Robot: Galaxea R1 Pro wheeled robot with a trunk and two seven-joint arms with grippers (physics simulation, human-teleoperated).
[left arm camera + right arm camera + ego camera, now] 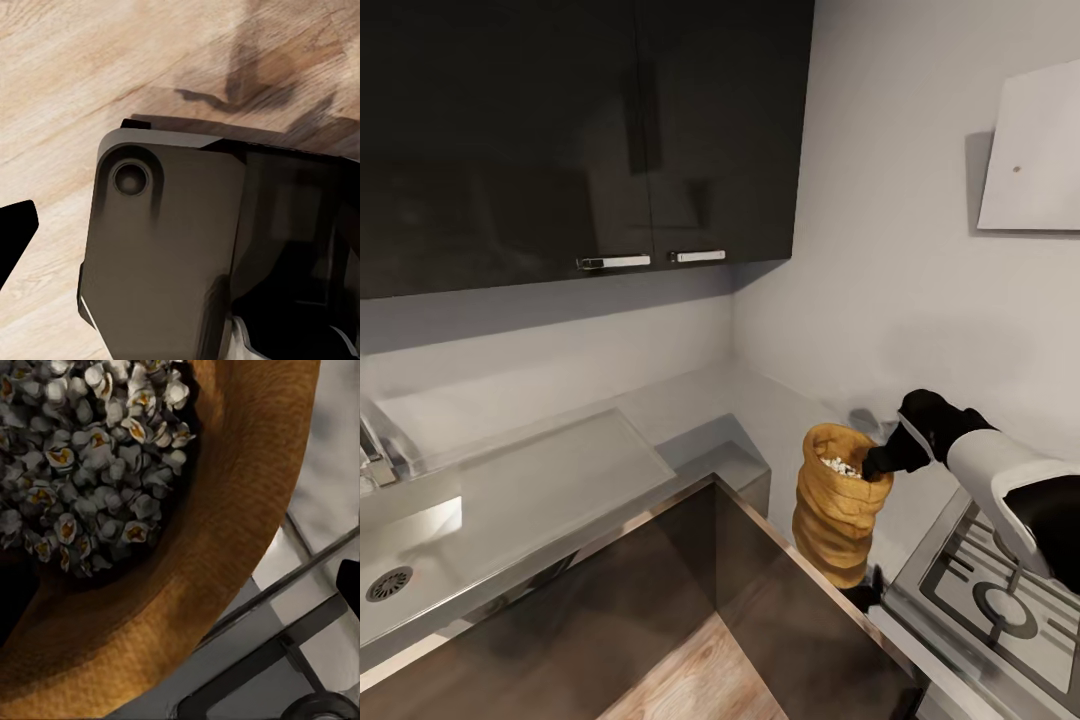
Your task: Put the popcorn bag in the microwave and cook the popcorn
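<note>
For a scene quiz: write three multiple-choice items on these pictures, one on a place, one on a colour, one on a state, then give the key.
1. Where does the popcorn bag stand?
A. in the sink
B. on the countertop beside the gas hob
C. on the floor

2. What colour are the wall cabinets?
A. glossy black
B. white
C. pale blue

3. What state is the bag in?
A. sealed flat
B. lying on its side
C. upright, open, with popcorn inside

Key: 1 B, the head view shows it next to the burner grate. 2 A, their dark fronts reflect light. 3 C, the right wrist view looks into its open rim onto whitish kernels.
</note>
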